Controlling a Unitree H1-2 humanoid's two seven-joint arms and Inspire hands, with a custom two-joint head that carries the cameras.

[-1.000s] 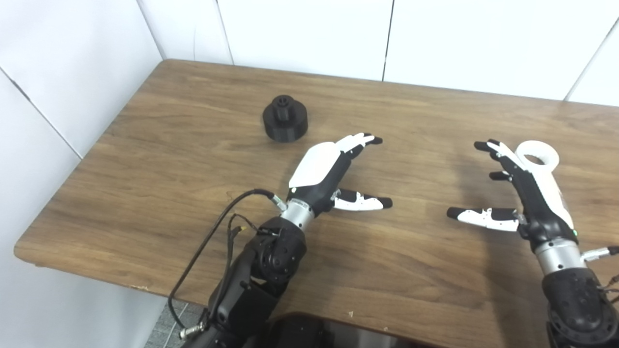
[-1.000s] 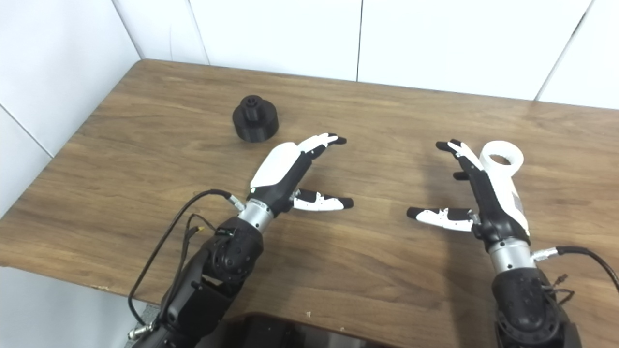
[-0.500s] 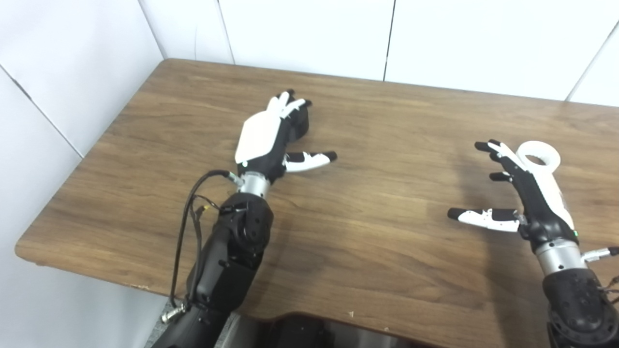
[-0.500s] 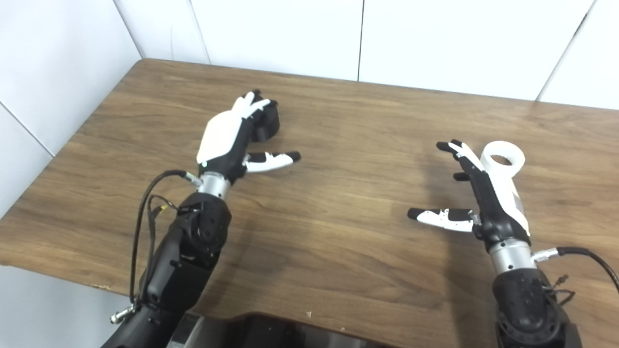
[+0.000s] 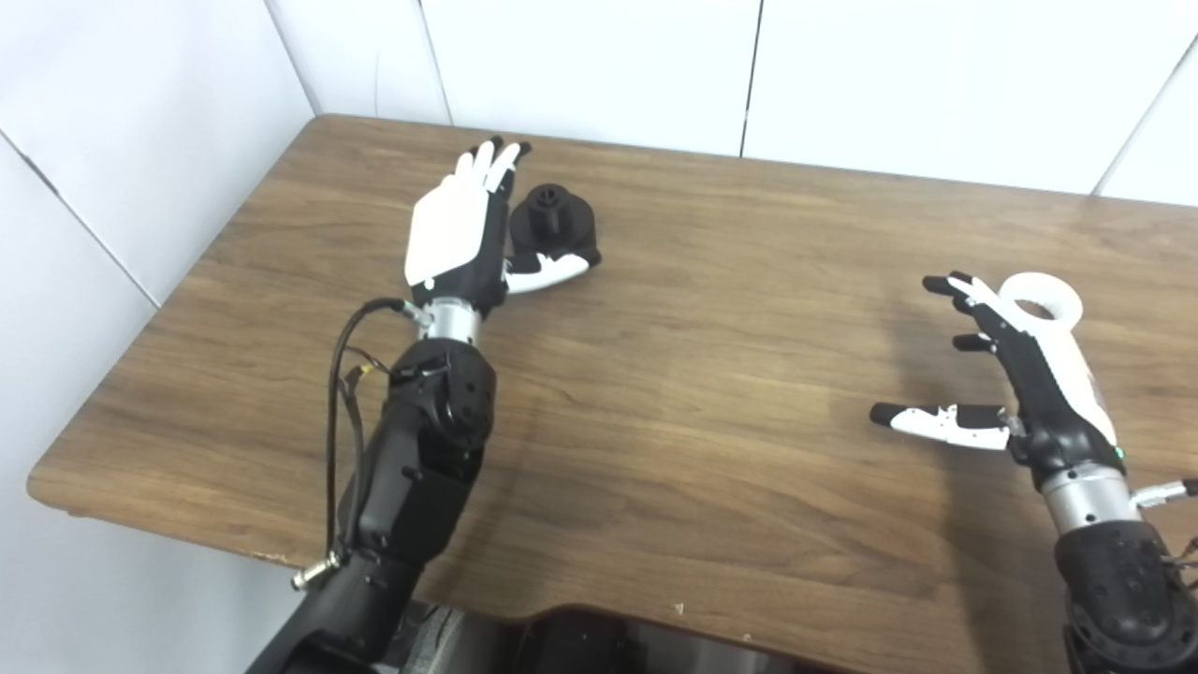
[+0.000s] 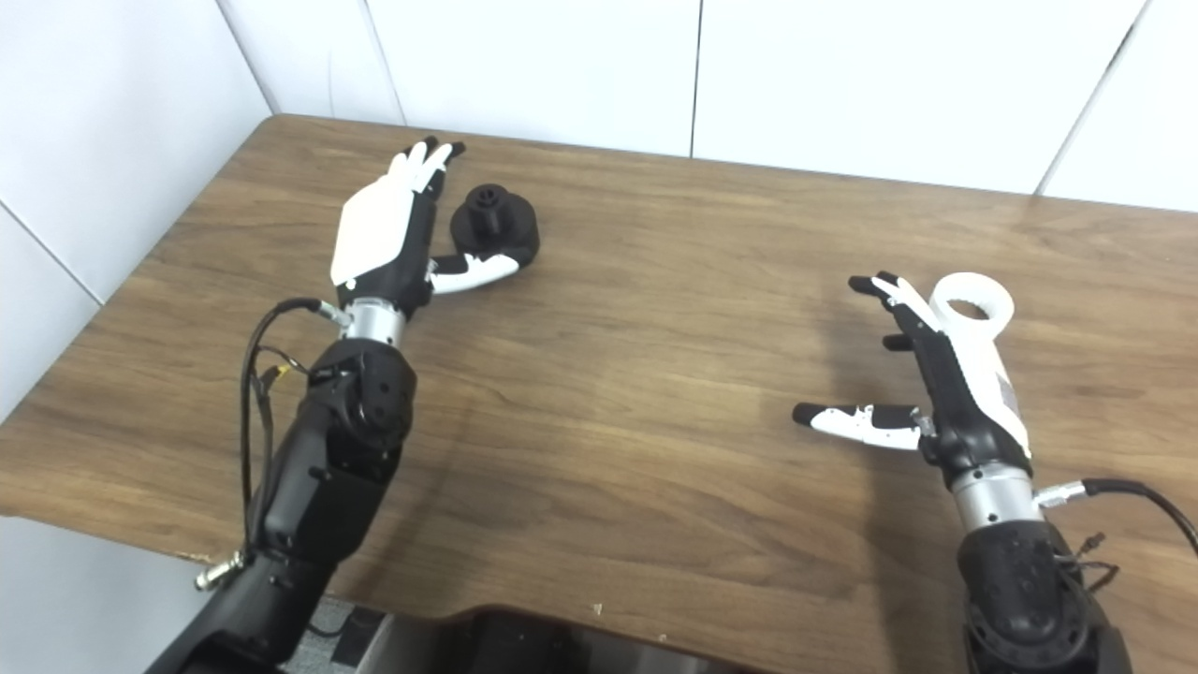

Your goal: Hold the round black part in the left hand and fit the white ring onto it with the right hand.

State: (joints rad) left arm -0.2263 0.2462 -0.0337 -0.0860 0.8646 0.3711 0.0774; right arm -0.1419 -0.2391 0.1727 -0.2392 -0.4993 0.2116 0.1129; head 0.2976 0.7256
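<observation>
Black part (image 5: 554,226) – stub upward, seemingly upright

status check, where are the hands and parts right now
Left hand open beside black part, not gripping. Right hand open, white ring on table behind it. Nothing between them.

left hand (image 5: 459,234) | moved from mid-table to beside round black part (image 5: 554,223) | fingers spread

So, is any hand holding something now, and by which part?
Nothing is held. The left hand is open beside the round black part; the right hand is open near the white ring.
</observation>
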